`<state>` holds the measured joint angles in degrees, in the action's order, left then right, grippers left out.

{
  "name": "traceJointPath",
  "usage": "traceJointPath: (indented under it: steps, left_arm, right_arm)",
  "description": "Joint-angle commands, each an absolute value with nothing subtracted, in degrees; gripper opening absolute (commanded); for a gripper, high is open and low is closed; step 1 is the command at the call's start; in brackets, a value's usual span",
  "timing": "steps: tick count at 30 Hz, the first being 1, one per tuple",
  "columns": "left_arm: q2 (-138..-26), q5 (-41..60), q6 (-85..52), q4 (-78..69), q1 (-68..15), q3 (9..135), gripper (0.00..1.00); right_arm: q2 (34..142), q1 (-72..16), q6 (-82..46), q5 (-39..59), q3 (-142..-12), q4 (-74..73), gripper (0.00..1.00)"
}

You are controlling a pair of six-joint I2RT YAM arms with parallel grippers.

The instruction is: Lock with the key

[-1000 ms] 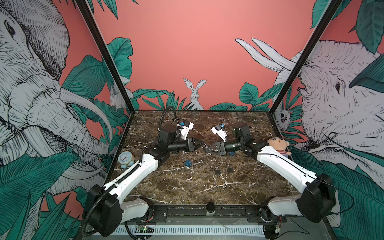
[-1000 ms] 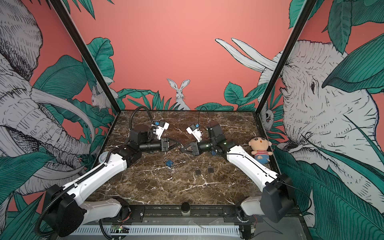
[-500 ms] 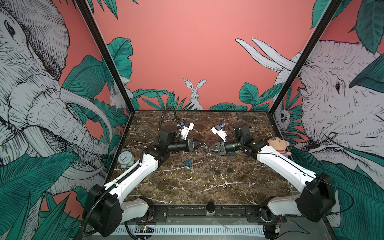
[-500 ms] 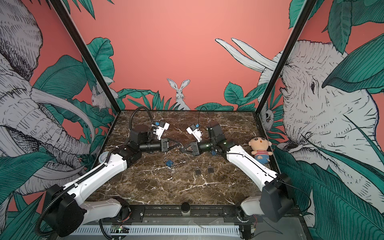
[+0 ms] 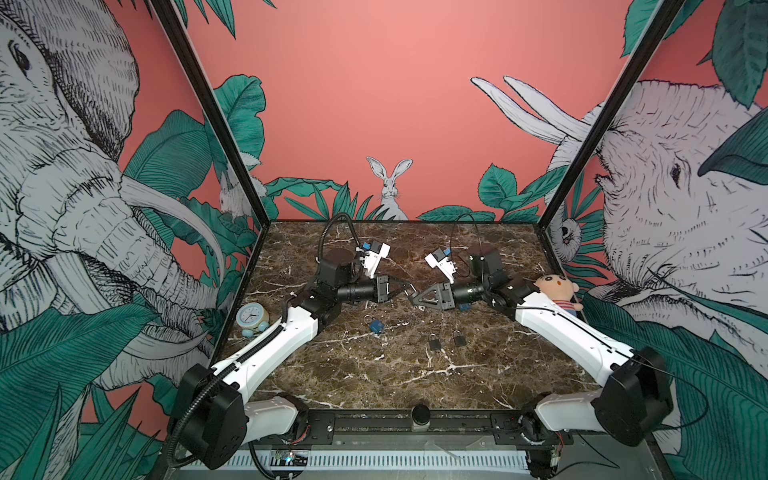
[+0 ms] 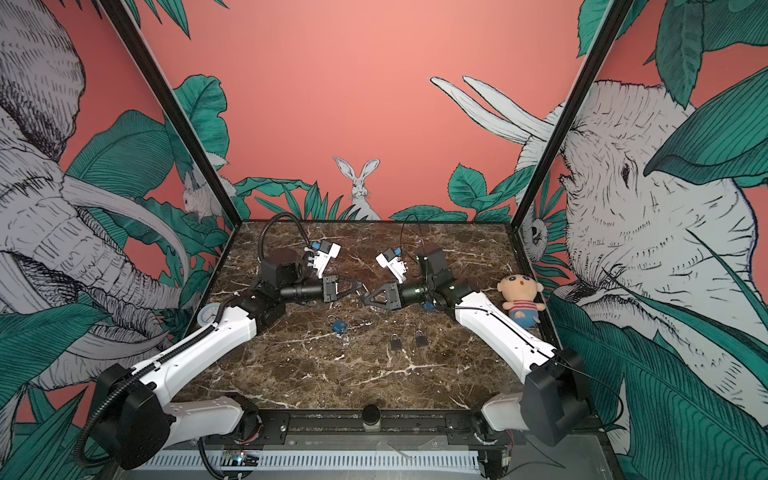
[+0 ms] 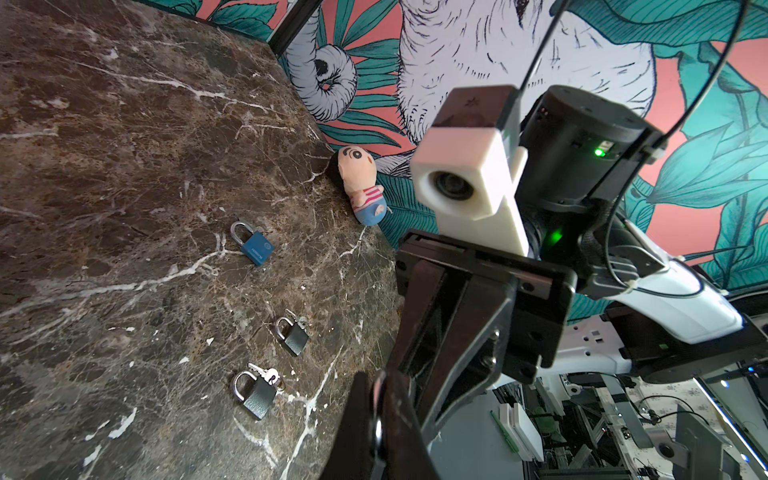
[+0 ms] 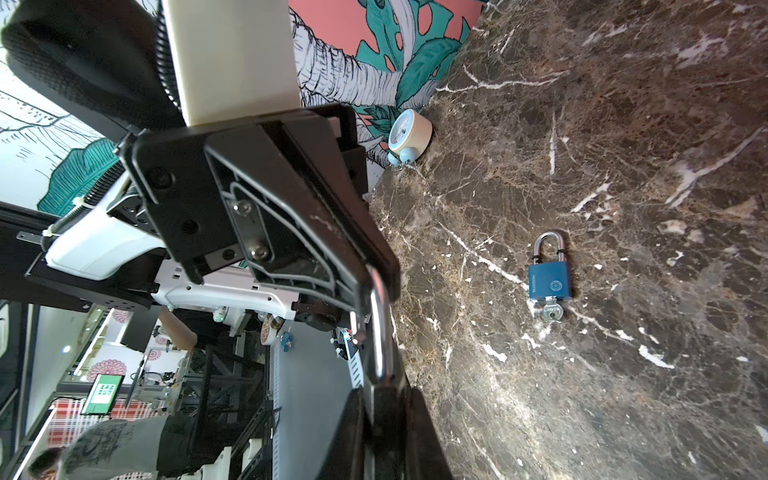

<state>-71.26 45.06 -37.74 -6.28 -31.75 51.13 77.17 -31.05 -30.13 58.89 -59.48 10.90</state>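
Note:
My two grippers meet tip to tip in mid-air over the middle of the marble table point(image 5: 374, 382). A small padlock hangs between them. My right gripper point(image 8: 384, 399) point(image 5: 412, 296) is shut on its dark body. The silver shackle point(image 8: 378, 328) sticks out toward my left gripper point(image 7: 376, 399) point(image 5: 408, 287), which is shut on it; a thin metal edge point(image 7: 376, 415) shows between those jaws. No key shows on the held padlock. On the table lie a blue padlock point(image 5: 376, 325) point(image 8: 548, 282) with a key point(image 8: 552, 313) in it, and two dark padlocks point(image 7: 293, 336) point(image 7: 257, 392) with keys.
A small alarm clock point(image 5: 252, 318) stands at the table's left edge and a plush doll point(image 5: 557, 291) at the right edge. A small blue thing point(image 5: 464, 307) lies under my right wrist. Printed walls close the back and both sides.
My left gripper's jaws, open a second ago, have shut on the shackle. Both arms have barely moved and the right gripper's hold is the same.

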Motion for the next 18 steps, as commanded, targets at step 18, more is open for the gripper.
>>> traceJointPath:
  steps: [18]
  left_arm:
    - [-77.6,45.7,-37.1,-16.4,-32.0,45.4,0.00]
  right_arm:
    - [70.6,-31.7,-54.3,71.4,-55.3,-23.1,0.00]
